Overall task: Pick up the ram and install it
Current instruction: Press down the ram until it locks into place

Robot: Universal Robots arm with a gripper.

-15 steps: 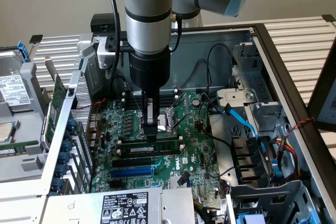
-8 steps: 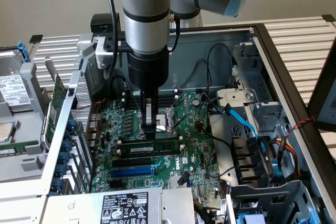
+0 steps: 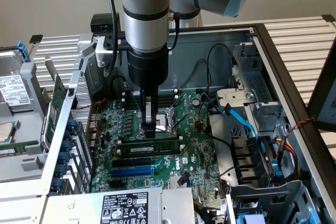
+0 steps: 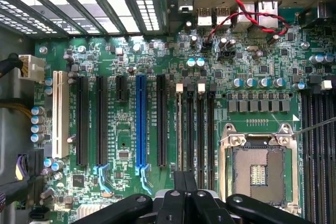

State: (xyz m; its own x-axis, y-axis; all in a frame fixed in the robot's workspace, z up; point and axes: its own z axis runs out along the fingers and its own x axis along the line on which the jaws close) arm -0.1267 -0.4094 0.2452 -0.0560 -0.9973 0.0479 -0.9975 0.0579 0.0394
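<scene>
Motherboard (image 3: 113, 124): carries the CPU socket (image 4: 258, 169).
Ram (image 3: 157, 147): stands on edge just beside the CPU socket. Judged light, thin and stiff but fragile, with chips and contacts best left untouched.
Hold: bare top edge, mid-length.
Gripper (image 3: 151, 131): jaws together, empty, above the ram's top edge, right by the CPU socket.

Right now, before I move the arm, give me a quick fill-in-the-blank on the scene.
1. The gripper is ___ above the ram.
2. The ram's board is coloured ___.
3. The long slot flanked by black slots is ___.
Missing words: shut, green, blue.
</scene>
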